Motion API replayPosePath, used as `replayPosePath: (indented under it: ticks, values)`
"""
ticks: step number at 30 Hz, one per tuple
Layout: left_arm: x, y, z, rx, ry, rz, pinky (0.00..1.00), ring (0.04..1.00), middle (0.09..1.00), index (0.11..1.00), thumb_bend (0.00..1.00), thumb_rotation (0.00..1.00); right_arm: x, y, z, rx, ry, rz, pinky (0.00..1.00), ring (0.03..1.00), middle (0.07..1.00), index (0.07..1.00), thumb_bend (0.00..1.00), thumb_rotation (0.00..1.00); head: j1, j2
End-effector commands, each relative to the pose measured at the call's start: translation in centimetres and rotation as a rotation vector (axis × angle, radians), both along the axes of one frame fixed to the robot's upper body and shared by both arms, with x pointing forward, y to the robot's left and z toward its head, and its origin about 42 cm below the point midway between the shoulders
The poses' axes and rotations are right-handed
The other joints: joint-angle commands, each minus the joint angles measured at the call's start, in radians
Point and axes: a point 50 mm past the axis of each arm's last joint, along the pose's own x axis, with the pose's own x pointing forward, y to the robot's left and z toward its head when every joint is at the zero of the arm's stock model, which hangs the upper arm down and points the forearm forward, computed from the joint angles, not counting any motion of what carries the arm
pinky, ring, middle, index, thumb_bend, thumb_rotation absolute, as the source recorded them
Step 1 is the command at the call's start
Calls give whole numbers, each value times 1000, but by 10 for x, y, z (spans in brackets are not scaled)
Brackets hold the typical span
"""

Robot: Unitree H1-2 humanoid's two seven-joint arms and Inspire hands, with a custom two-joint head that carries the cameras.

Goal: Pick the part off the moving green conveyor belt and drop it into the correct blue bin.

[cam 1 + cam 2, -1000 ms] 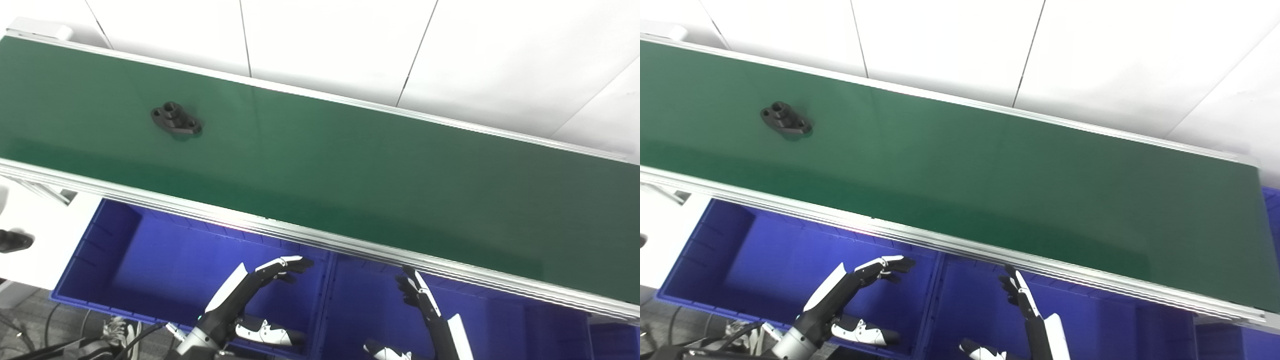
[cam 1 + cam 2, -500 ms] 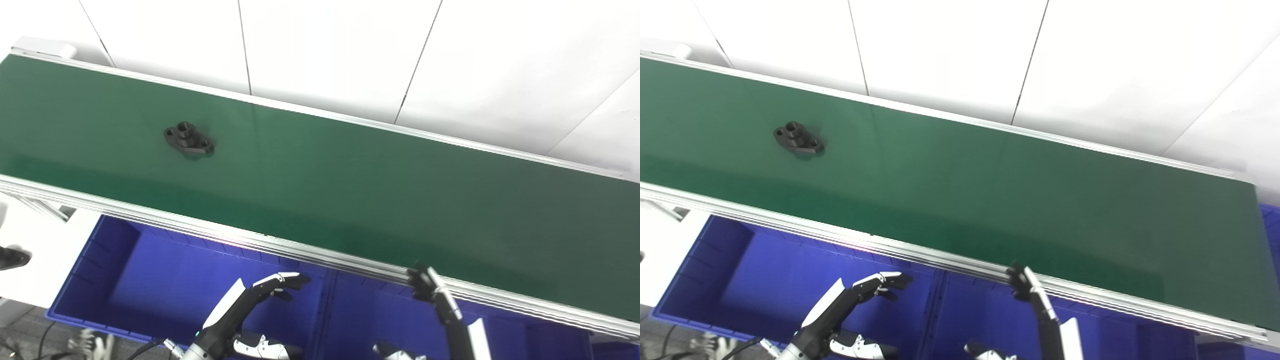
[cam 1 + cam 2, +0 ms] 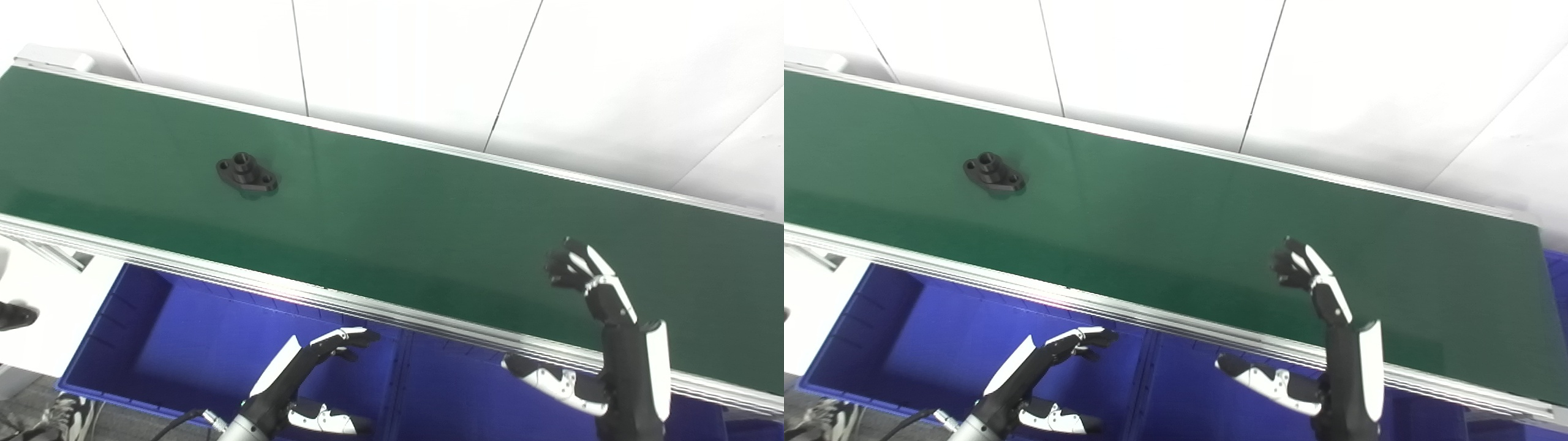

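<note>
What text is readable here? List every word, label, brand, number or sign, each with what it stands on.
None: no readable text appears in either view.
The black part, green conveyor belt, blue bins, white wall panels, left hand and right hand show no lettering, labels or numbers.

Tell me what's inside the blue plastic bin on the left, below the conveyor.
No part shows inside the left blue plastic bin; the open left robot hand hovers over its bare floor. The aluminium conveyor rail covers its far edge, so that strip can't be checked.
</note>
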Motion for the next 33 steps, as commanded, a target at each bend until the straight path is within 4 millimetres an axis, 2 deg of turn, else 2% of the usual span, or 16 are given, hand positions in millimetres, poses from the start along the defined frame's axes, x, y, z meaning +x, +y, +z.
replayPosePath:
  ticks: [1, 7, 14, 19, 27, 33]
  values:
    - [2, 3, 5, -16, -43, 6, 692, 791, 839, 775, 875, 399, 4, -4, 15, -17, -33, 11, 680, 750, 799, 857, 866, 418, -17, 1]
    - [1, 3, 6, -16, -46, 13, 693, 795, 843, 781, 883, 399, 12, -4, 26, -53, -14, 26, 677, 750, 802, 857, 839, 363, -50, 12]
    - [0, 3, 7, -21, -49, 7, 691, 794, 841, 782, 888, 402, 17, -1, 32, -94, -9, 28, 699, 774, 812, 868, 801, 362, -56, 20]
    - [2, 4, 6, -13, -52, 3, 683, 792, 845, 781, 881, 383, 26, 1, 34, -122, -14, 38, 732, 779, 818, 879, 776, 355, -96, 15]
    - [5, 9, 4, 1, -49, 6, 677, 792, 845, 780, 884, 404, 42, 4, 40, -221, -1, 36, 715, 774, 814, 893, 762, 396, -187, -3]
    - [5, 13, 4, -10, -33, 8, 670, 790, 847, 784, 888, 397, 51, 7, 42, -277, 20, 51, 693, 774, 828, 887, 773, 407, -207, -9]
